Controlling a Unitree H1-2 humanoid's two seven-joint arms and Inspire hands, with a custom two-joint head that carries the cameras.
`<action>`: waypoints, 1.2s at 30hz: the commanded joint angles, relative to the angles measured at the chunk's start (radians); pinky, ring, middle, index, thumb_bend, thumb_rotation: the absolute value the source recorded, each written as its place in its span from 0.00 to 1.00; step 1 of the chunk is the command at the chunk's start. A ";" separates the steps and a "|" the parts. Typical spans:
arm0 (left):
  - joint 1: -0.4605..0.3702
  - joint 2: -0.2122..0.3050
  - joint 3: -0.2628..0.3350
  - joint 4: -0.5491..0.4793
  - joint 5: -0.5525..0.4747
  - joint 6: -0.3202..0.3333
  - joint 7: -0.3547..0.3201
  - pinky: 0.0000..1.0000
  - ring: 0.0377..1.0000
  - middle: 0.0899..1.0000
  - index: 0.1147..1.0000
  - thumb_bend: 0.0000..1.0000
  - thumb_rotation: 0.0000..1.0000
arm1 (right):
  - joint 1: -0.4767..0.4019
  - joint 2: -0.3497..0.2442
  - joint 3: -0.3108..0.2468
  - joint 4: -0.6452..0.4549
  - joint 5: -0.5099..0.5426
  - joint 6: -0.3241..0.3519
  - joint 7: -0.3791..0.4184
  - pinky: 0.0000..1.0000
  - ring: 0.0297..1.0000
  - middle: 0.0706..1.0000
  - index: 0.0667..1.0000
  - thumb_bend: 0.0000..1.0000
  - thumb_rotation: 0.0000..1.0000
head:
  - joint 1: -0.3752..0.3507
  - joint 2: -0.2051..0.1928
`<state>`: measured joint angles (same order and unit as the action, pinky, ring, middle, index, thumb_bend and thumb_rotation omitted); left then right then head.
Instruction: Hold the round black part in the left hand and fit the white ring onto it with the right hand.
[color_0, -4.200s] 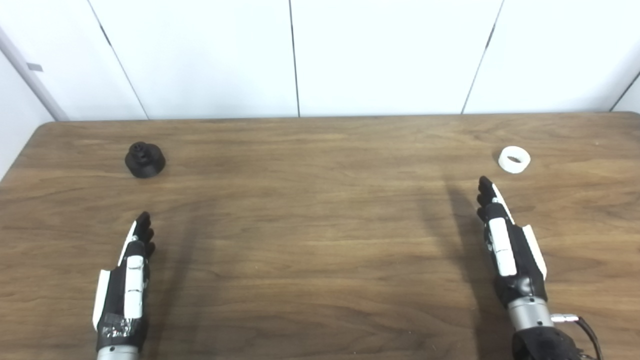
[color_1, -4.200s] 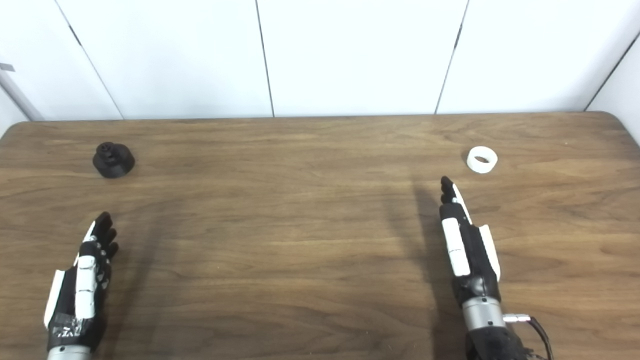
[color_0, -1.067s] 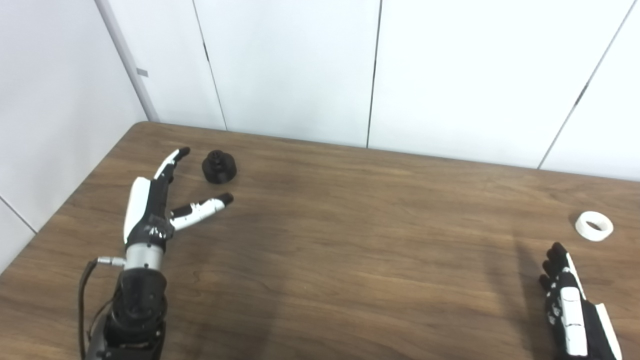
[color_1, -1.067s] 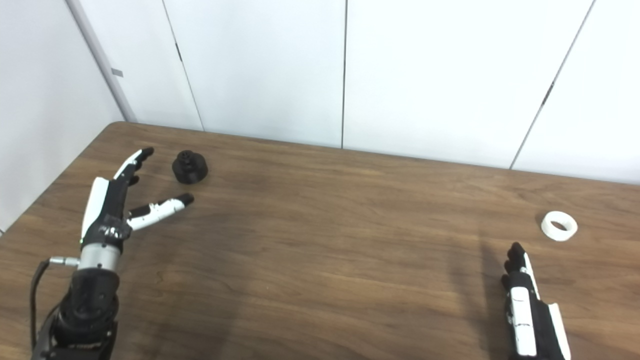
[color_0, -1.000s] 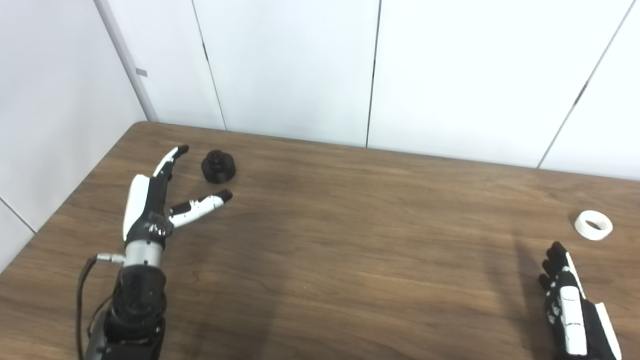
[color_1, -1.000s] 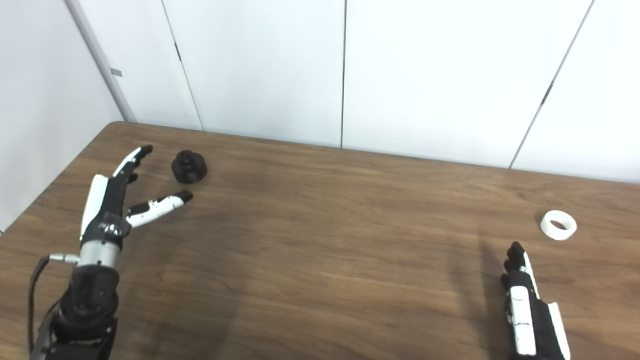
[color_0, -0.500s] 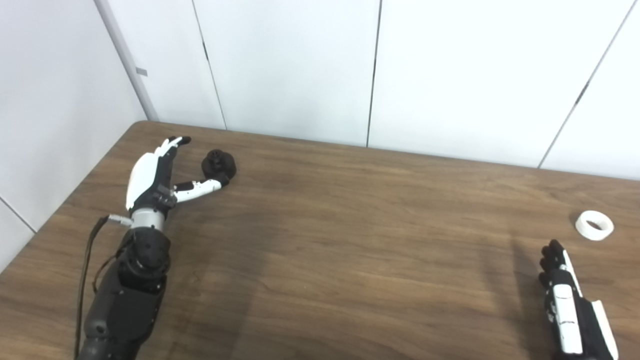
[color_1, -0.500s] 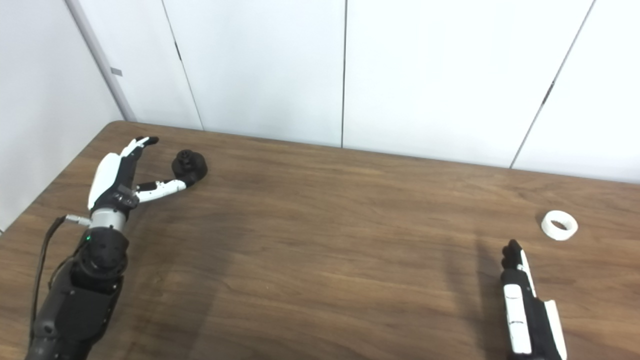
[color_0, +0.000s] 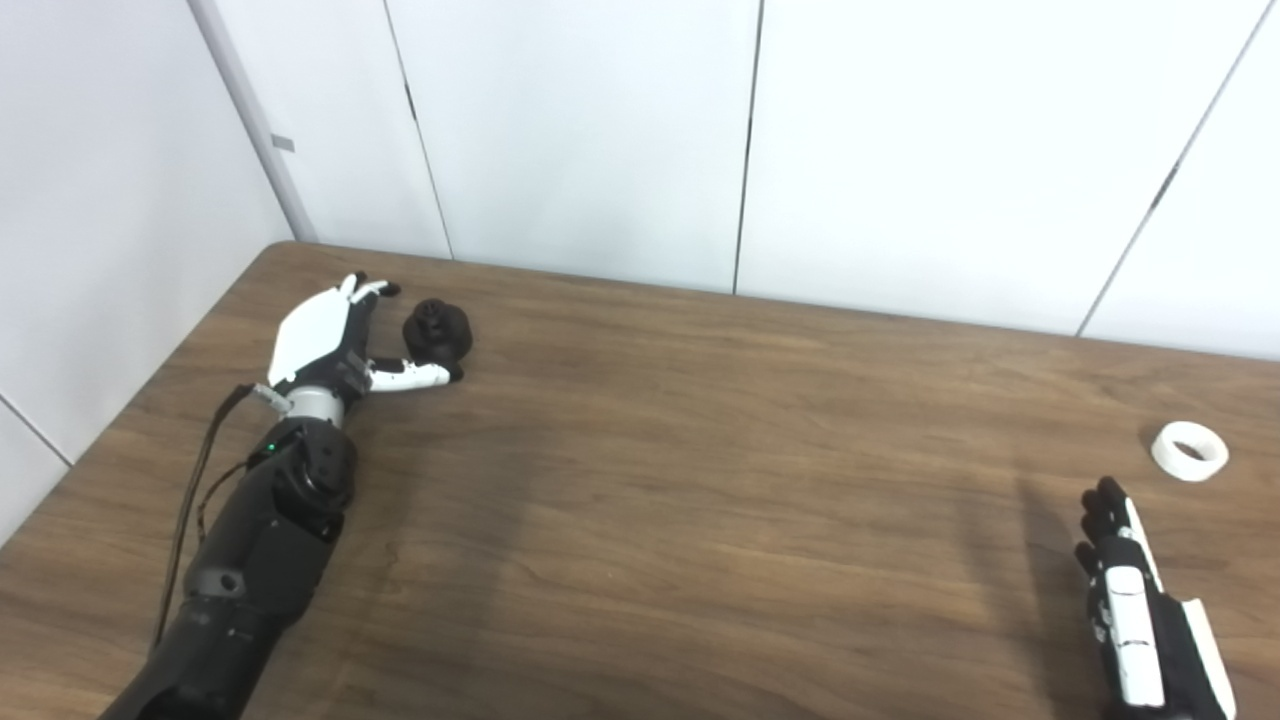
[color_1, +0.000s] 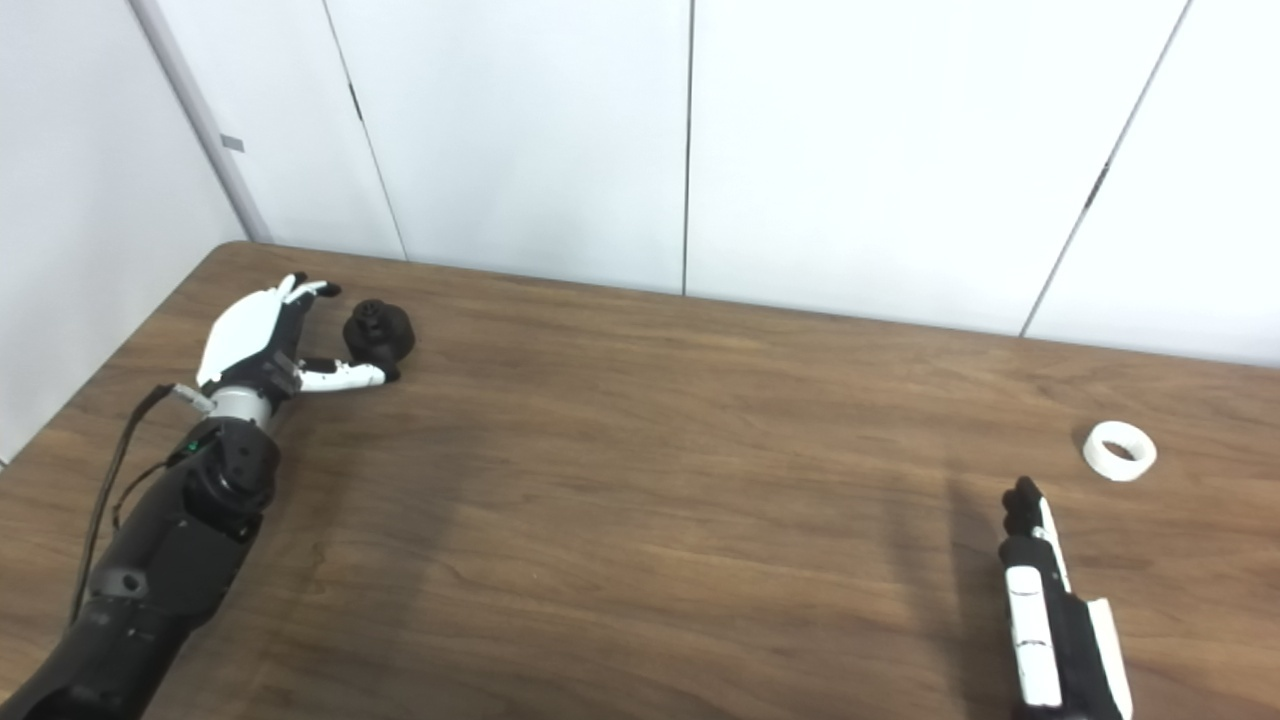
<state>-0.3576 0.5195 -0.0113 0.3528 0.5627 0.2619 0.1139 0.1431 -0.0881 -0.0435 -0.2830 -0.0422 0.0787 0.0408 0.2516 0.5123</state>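
Note:
The round black part sits on the wooden table at the far left. My left hand is open around it: the fingers reach behind its left side and the thumb lies along its near side. Whether they touch the part is unclear. The white ring lies flat at the far right. My right hand is open and empty, flat above the table, a short way in front of the ring and apart from it.
White wall panels stand close behind the table's far edge. The table's rounded left corner is just behind my left hand. A thin cable runs along my left forearm.
My left hand has reached forward to the black part and turned its palm towards it from the left, with the thumb now along its near side. My right hand has barely moved. Compared with the oldest frames, the camera has turned left.

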 joint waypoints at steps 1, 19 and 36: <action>-0.060 0.043 -0.005 0.001 0.029 -0.016 0.030 1.00 1.00 1.00 0.86 1.00 0.41 | 0.011 0.011 0.002 -0.045 0.007 -0.012 -0.007 1.00 1.00 0.98 1.00 0.25 1.00 | 0.000 0.001; -0.155 0.042 -0.033 0.139 0.001 0.005 0.033 1.00 1.00 0.98 0.81 1.00 0.41 | 0.019 0.005 0.004 -0.029 -0.013 -0.021 -0.010 1.00 0.98 0.96 0.98 0.31 1.00 | -0.002 0.006; -0.170 0.035 -0.037 0.181 -0.029 -0.018 0.042 1.00 1.00 0.95 0.75 0.97 0.36 | 0.024 0.001 0.005 -0.023 -0.012 -0.034 -0.003 1.00 0.98 0.96 0.98 0.30 1.00 | -0.009 0.009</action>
<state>-0.4826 0.5244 -0.0549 0.5532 0.5343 0.2601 0.1315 0.1513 -0.0879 -0.0385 -0.2816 -0.0657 0.0785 0.0392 0.2424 0.5200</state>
